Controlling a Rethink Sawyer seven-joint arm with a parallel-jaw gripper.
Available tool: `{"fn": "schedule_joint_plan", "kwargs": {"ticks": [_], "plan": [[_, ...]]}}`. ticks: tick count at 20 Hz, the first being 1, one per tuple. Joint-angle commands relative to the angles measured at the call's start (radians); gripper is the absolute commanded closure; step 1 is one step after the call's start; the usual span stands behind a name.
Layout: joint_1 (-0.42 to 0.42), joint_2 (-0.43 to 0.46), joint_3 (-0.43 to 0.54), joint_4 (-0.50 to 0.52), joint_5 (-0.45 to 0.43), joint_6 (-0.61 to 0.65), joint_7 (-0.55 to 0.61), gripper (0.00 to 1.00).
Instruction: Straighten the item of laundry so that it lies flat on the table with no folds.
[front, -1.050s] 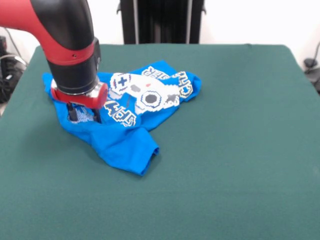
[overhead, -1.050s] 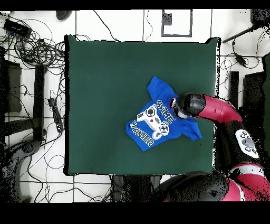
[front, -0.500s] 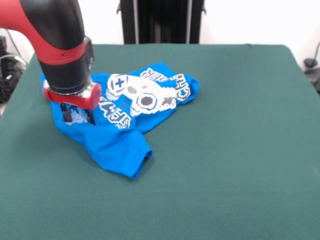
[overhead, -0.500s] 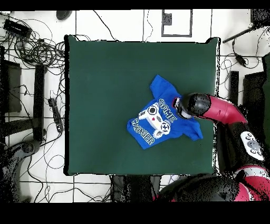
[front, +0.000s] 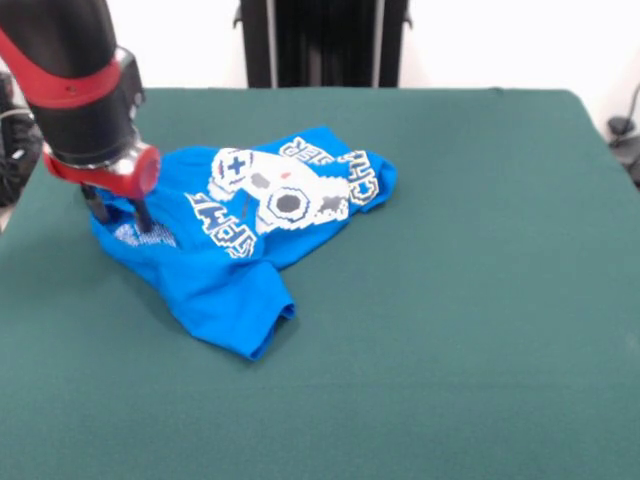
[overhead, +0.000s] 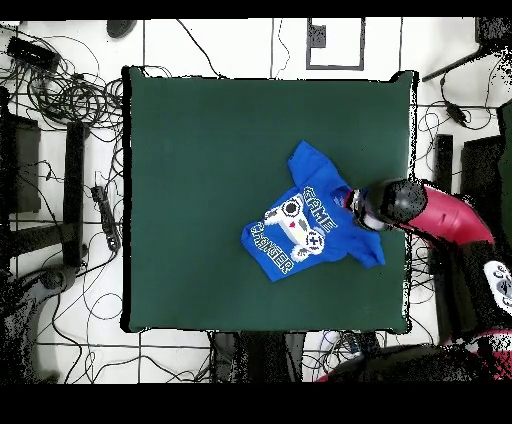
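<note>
The item of laundry (front: 240, 240), a bright blue T-shirt with a white game-controller print, lies crumpled on the left half of the green table (front: 460, 300). One sleeve sticks out toward the front and the printed part lies nearly flat. My gripper (front: 122, 213) stands at the shirt's left end with its fingers pressed down into the cloth, wide open. From above, the item of laundry (overhead: 310, 225) sits near the table's (overhead: 200, 150) right edge, and the gripper (overhead: 356, 200) is at its right side under the red arm.
The table's left edge in the front view lies close to the gripper. A black stand (front: 320, 40) rises behind the far edge. Cables (overhead: 60, 90) and equipment lie on the floor around the table in the overhead view.
The gripper has moved left in the front view, toward the table's edge, dragging the shirt's left end with it. The shirt has stretched out and its front sleeve has shifted left.
</note>
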Motion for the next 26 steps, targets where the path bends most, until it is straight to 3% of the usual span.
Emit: {"fn": "schedule_joint_plan", "kwargs": {"ticks": [1, 26], "plan": [[0.009, -0.045, 0.127, 0.001, -0.038, 0.111, -0.255, 0.0], [0.023, -0.114, 0.113, 0.119, -0.058, -0.01, -0.119, 0.0]]}}
